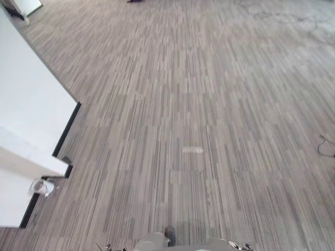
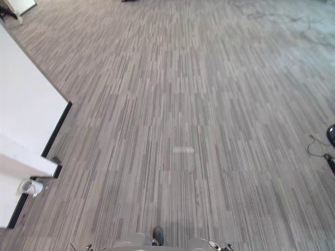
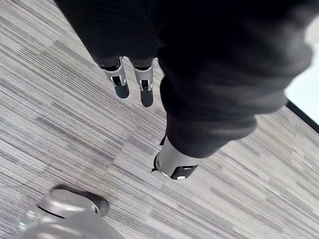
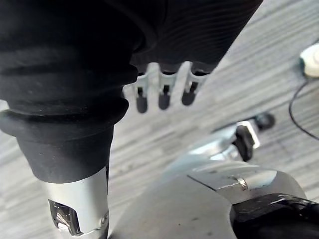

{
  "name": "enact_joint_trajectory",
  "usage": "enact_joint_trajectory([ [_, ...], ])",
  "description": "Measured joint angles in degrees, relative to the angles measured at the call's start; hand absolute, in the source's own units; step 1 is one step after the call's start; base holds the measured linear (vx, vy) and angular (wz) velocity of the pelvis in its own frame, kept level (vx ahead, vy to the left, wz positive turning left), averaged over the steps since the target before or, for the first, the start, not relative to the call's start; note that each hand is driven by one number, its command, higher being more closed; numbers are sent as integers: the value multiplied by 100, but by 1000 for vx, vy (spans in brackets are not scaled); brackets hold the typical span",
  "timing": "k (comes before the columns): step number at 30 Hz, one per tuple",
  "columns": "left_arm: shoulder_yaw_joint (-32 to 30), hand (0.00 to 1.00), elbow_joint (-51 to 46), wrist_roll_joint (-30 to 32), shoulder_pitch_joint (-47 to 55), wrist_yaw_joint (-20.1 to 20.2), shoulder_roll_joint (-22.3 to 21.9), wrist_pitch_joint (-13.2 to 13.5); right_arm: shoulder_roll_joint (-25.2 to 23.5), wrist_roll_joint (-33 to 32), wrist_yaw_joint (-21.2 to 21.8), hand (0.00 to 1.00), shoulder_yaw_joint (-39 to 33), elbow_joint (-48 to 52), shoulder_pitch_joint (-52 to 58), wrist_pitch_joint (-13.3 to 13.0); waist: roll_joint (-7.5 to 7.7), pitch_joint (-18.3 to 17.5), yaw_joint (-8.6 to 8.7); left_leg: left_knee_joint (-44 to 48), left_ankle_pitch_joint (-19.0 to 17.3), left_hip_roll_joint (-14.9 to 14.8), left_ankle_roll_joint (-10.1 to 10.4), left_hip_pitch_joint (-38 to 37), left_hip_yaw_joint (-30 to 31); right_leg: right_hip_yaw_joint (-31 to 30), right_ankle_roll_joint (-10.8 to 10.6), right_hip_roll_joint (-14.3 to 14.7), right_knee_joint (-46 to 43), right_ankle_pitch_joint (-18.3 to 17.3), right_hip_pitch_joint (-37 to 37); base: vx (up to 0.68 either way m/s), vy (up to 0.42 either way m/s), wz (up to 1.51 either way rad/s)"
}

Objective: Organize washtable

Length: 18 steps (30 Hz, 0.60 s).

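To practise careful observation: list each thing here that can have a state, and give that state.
Left robot hand: open, fingers straight, holding nothing.
Right robot hand: open, fingers straight, holding nothing.
Clear container: on the floor at the white panel's foot; whether upright, cannot tell.

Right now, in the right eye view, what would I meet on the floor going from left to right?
A white panel with a small clear round object at its foot → pale patch on the striped carpet → dark item at the right edge.
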<state>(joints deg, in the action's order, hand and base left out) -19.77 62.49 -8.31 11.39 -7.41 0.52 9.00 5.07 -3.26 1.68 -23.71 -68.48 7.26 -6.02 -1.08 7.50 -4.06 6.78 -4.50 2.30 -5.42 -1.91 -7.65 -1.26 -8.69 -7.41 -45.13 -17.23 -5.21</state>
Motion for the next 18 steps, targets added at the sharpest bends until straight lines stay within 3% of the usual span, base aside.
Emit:
enact_joint_trajectory([
  [1,35,0,4,0,-50,4,16,-4,4,78,-2,0,16,44,-3,-12,-84,45,14,-218,-148,-51,30,-342,52,293,150,-85,61,-88,-85,352,52,-18],
  [3,102,0,-2,2,-202,0,88,-28,-49,107,-13,0,66,158,-13,-22,9,31,37,-445,-243,-110,89,-675,54,541,244,-89,771,-132,-352,258,-24,-3],
  [6,231,0,-2,10,-388,-7,56,-28,-5,101,-15,0,152,250,-33,-37,-103,75,102,-500,-418,-378,234,-814,69,601,296,231,2063,179,-728,285,-91,3],
  [8,210,0,10,56,-381,-15,50,-37,-33,50,-25,0,175,245,-58,-32,-73,81,185,-589,-574,-528,428,-1011,13,527,362,400,3333,1074,-936,272,-142,-11],
  [9,189,0,34,77,-369,-13,96,-42,-70,34,-34,0,168,230,-13,-28,-2,91,198,-602,-708,-523,544,-1165,10,397,346,413,3597,1583,-983,375,-241,9],
  [10,142,0,55,179,-349,-13,84,-76,-65,31,-31,0,169,223,70,-21,-35,85,277,-607,-834,-584,668,-1361,47,351,434,434,3369,2038,-951,349,-246,21],
  [11,106,0,56,215,-345,-13,77,-101,-52,31,-32,0,166,228,89,-23,-90,82,327,-621,-879,-644,721,-1429,74,386,464,468,3163,2067,-984,414,-292,28],
  [13,16,0,51,281,-375,-2,-75,-119,12,-34,-29,0,176,231,73,-16,-261,34,322,-474,-858,-798,881,-1460,104,490,668,552,2397,1524,-1232,421,-311,23],
  [15,-5,0,26,296,-391,-5,-68,-120,37,-86,-33,0,147,231,125,-19,-188,93,385,394,-858,-800,910,-1138,306,640,790,387,1946,1143,-1189,323,-282,48],
  [17,2,0,-20,290,-404,-14,-73,-101,47,-87,-38,0,175,179,177,-3,-165,118,350,1720,-779,-948,1310,-694,361,893,969,239,1866,810,-749,340,-285,65],
  [18,14,0,-47,288,-404,-15,-72,-84,79,-87,-33,0,210,182,175,-6,-169,115,348,1834,-793,-1058,1314,-563,284,1026,991,226,1986,772,-549,214,-198,52],
])
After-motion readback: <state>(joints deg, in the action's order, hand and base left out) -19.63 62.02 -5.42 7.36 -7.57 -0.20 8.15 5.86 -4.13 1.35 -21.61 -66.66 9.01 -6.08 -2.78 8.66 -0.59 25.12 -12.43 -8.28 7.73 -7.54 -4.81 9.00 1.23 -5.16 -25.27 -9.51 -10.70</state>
